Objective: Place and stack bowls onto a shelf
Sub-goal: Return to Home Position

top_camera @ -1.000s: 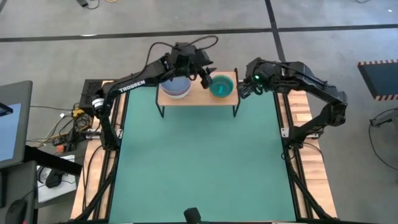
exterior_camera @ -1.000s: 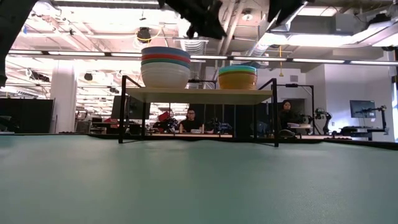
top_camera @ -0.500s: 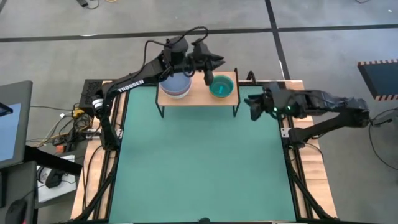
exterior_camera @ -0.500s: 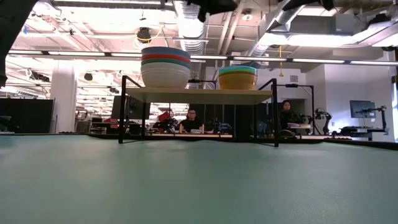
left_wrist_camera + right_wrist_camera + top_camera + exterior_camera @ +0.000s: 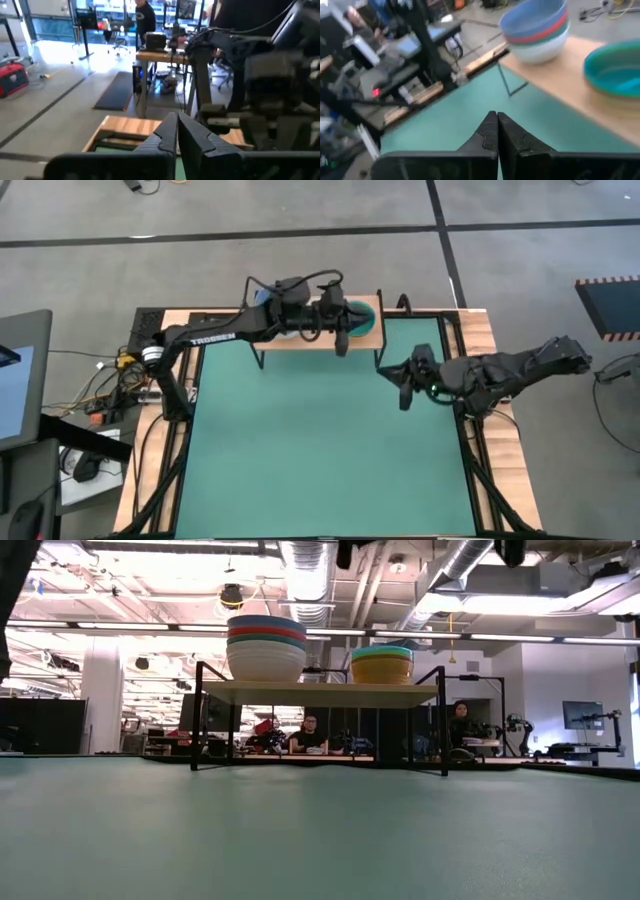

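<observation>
On the shelf (image 5: pixel 320 692) at the table's far edge stand two stacks of bowls. The left stack (image 5: pixel 265 648) has a periwinkle bowl on top, then red, dark teal and white at the bottom. The right stack (image 5: pixel 381 665) has a cyan bowl (image 5: pixel 362 318) on top and yellow below. My left gripper (image 5: pixel 343 348) is shut and hangs over the shelf's near edge, by the right stack, touching nothing. My right gripper (image 5: pixel 403 393) is shut and empty above the mat, near the shelf's right end. The right wrist view shows the left stack (image 5: pixel 537 30) and the cyan bowl (image 5: pixel 615 75).
The green mat (image 5: pixel 320 440) stretches from the shelf to the near edge. The left arm (image 5: pixel 230 332) lies across the shelf's top and hides the left stack from above. People sit in the room beyond the table (image 5: pixel 305 735).
My left gripper has swung from above the shelf's far side toward the near edge, over the shelf's front, and has shut. My right gripper has drawn back from the shelf's right end toward the near edge, high over the mat, and has shut. The bowl stacks have stayed put.
</observation>
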Available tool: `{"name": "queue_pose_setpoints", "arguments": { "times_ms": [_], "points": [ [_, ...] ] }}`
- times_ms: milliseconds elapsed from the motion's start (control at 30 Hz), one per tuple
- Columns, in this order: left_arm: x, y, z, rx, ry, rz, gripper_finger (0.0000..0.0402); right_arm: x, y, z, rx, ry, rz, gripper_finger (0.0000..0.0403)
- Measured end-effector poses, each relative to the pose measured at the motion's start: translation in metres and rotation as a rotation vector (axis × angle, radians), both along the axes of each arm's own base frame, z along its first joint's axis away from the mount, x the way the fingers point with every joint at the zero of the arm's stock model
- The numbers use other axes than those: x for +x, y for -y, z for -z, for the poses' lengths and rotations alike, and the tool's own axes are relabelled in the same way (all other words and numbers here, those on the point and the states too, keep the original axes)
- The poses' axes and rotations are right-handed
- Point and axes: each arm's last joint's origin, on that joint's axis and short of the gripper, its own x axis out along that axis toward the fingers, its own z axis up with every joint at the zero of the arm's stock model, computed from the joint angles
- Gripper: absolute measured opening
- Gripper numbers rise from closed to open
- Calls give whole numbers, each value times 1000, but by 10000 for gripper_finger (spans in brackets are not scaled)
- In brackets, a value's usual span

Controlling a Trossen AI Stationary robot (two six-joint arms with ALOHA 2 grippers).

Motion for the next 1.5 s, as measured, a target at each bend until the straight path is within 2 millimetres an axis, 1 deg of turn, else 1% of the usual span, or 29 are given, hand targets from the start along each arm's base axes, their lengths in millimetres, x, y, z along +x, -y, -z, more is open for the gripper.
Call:
{"name": "queue_pose_setpoints", "arguments": {
  "times_ms": [67, 133, 200, 300, 367, 433, 533, 633, 733, 867, 1000, 1100, 1167, 1267, 1433, 1500],
  "points": [
    [-5, 4, -2, -1, -4, -1, 0, 0, -5, 11, -2, -4, -28, 17],
    [-12, 6, 5, -27, -26, -32, 0, -2, -8, 17, 4, 20, -47, 22],
    [-21, 7, 18, -76, -43, -76, 0, -6, -11, 21, 11, 49, -67, 27],
    [-37, 11, 43, -144, -46, -87, 0, -11, -15, 22, -1, 95, -102, 21],
    [-51, 17, 55, -137, -60, -110, 0, -15, -17, 22, -27, 109, -130, 18],
    [-64, 24, 64, -100, -113, -140, 0, -18, -17, 23, -43, 81, -137, 20],
    [-80, 33, 76, -72, -190, -113, 0, -18, -17, 37, -84, -50, -153, 37],
    [-90, 41, 74, -6, -192, -56, 0, -16, -19, 48, -113, -148, -168, 47],
    [-93, 49, 63, 63, -153, -7, 0, -12, -20, 49, -157, -161, -191, 39],
    [-96, 57, 52, 93, -79, 61, 0, -11, -21, 40, -305, -117, -264, 16],
    [-107, 60, 38, 115, -13, 90, 0, -17, -19, 27, -403, -35, -323, 17],
    [-115, 62, 35, 126, -11, 93, 0, -24, -18, 22, -465, -11, -395, 19],
    [-122, 67, 39, 127, -5, 102, 0, -27, -16, 21, -497, 7, -430, 18],
    [-135, 75, 53, 98, 19, 92, 0, -36, -10, 25, -513, 19, -454, 18],
    [-161, 91, 77, 34, 44, 88, 0, -53, -2, 41, -519, 87, -506, 18],
    [-170, 97, 86, 47, 24, 101, 0, -62, 3, 45, -511, 131, -535, 18]
  ]
}}
